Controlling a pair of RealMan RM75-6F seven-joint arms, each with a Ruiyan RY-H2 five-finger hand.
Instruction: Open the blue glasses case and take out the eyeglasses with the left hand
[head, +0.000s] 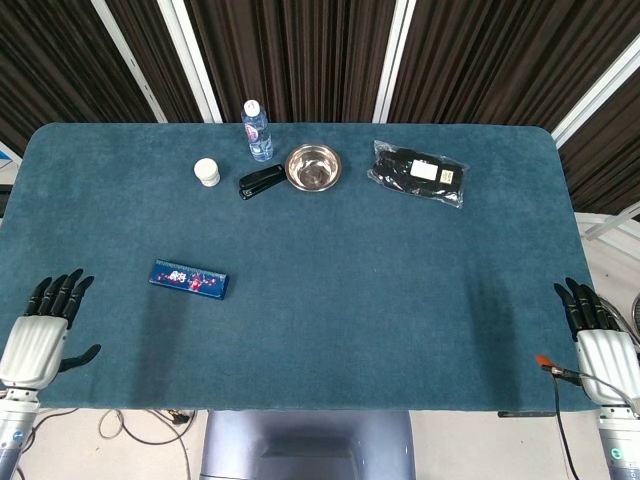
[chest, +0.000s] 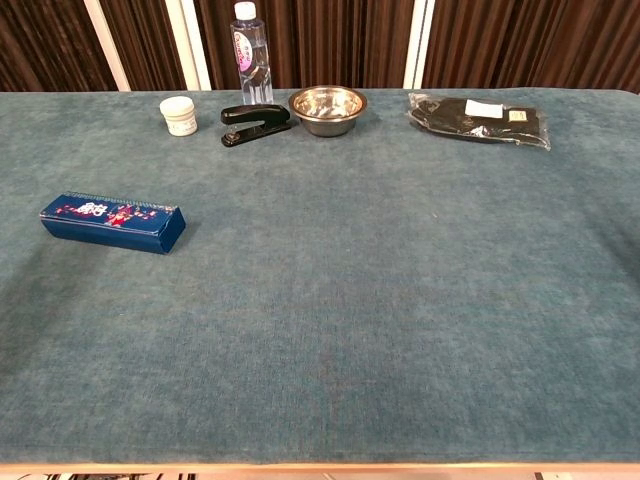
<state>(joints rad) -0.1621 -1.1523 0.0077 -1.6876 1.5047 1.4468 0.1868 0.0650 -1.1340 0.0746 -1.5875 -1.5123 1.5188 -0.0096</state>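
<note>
While both hands sit at the near corners of the bench (head: 330, 230), nothing in this job has been started as far as I can judge. My left hand (head: 40, 335) hangs released, fingers spread and holding nothing, at the near left edge. The blue glasses case (head: 189, 279) lies printed side up and flat, ahead of that hand and off toward the middle of the bench, apart from it with bare cloth between. The eyeglasses are hidden, presumably inside. My right hand (head: 598, 345) is also released and empty, far across from the case at the opposite near corner; the chest view shows neither hand.

Risks as I see them: the case is long, low and light-looking, so if I push at the lid with one hand and nothing bracing it, I expect it to skid on the cloth or flip rather than open. I cannot tell from here which long edge carries the hinge, so I may pry on the wrong side. Once it is open, the eyeglasses could snag on thick fingers or tip out. Everything else, the stapler (head: 261, 182), steel bowl (head: 313, 167) and water bottle (head: 257, 131), sits well beyond the case, away from my reach path.
</note>
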